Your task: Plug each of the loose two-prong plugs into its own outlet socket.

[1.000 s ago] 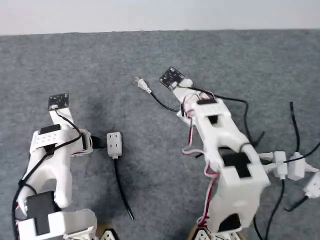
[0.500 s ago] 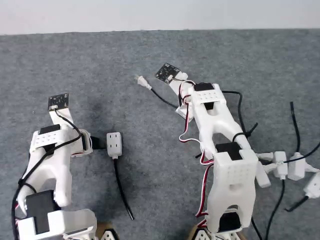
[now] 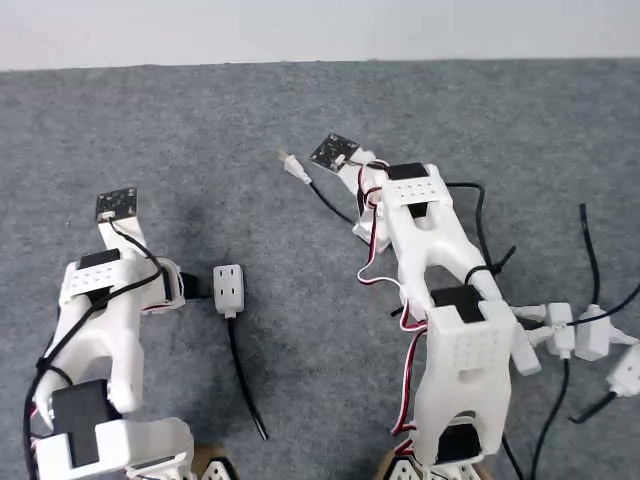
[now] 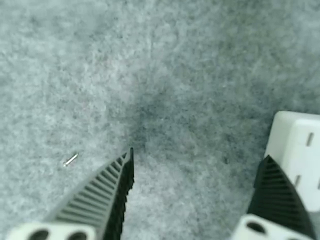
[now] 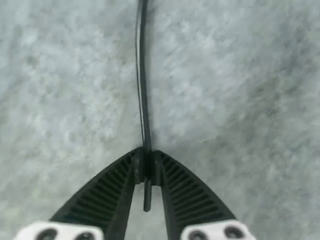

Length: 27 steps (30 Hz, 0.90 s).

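Up high we see the two-prong plug (image 3: 290, 165) out toward the tabletop's (image 3: 150, 120) far edge, its black cord (image 3: 325, 200) running back under the right arm (image 3: 430, 240). The outlet socket (image 3: 229, 287) sits nearer the left edge, with spare white plugs (image 3: 575, 335) crowding the right edge.

Left wrist: the left gripper (image 4: 198, 160) is spread wide, one finger just beside the socket.

Right wrist: the right gripper (image 5: 147, 159) is pinched tight on the cord.
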Tool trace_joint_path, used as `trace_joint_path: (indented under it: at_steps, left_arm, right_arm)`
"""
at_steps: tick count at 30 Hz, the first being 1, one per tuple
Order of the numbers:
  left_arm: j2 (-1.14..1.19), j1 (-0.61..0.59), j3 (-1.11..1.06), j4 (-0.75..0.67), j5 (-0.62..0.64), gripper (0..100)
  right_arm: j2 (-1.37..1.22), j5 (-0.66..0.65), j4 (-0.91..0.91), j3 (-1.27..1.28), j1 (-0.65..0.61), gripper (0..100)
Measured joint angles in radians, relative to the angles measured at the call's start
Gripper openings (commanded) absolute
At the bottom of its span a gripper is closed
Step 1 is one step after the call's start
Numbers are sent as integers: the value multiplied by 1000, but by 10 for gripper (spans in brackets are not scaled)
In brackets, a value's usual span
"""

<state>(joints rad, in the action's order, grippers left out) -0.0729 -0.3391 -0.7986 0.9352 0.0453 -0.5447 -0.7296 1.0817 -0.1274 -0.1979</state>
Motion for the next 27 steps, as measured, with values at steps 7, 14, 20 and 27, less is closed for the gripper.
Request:
trace_joint_path:
  at_steps: [7, 14, 20, 27]
  left_arm:
    - [0, -2, 0, 0, 0, 365]
    - [0, -2, 0, 0, 0, 365]
    - [0, -2, 0, 0, 0, 364]
    - [0, -2, 0, 0, 0, 364]
  right_arm:
    - [196, 81, 265, 0, 0, 9]
    - [500, 198, 592, 0, -29, 9]
    - [819, 307, 672, 0, -64, 8]
    - [911, 476, 674, 46, -135, 8]
